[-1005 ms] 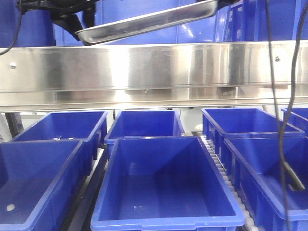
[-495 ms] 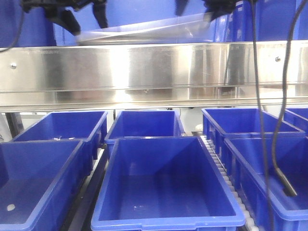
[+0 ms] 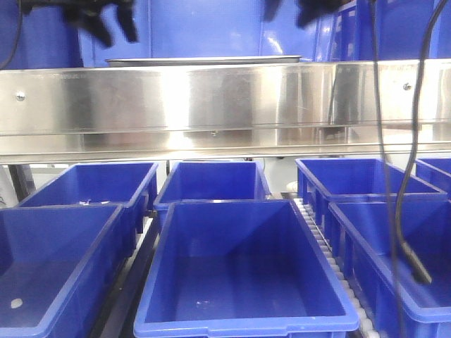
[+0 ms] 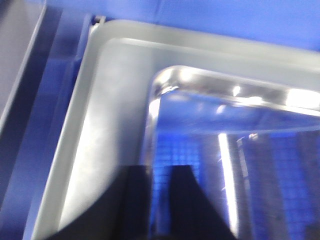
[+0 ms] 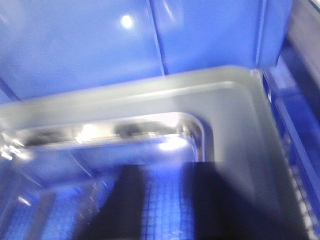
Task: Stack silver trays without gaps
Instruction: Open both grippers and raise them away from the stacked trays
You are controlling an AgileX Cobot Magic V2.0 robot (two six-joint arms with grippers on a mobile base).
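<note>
1. One level silver rim of the silver trays (image 3: 204,61) is seen in the front view just above the steel shelf rail (image 3: 225,105), lying flat and not tilted; how many trays are under that rim cannot be told from there.
2. In the left wrist view the top tray's shiny inner wall (image 4: 225,150) is seen going down inside its own wider, duller rim (image 4: 100,125), their corners roughly parallel; the same is shown in the right wrist view, with the inner wall (image 5: 100,200) inside the rim (image 5: 235,115).
3. The stacking is judged to be largely done: the top tray appears set down and level. Whether any gap remains between the trays cannot be confirmed, as both wrist views are blurred.
4. The left tool (image 3: 111,24) is seen above the stack's left end, and the right tool (image 3: 285,10) above its right end; both appear clear of the rim.
5. Both tools are seen with fingers spread and nothing pinched between them.
6. Blue bins (image 3: 243,274) are ranged below the rail, and dark cables (image 3: 402,176) hang at the right.
</note>
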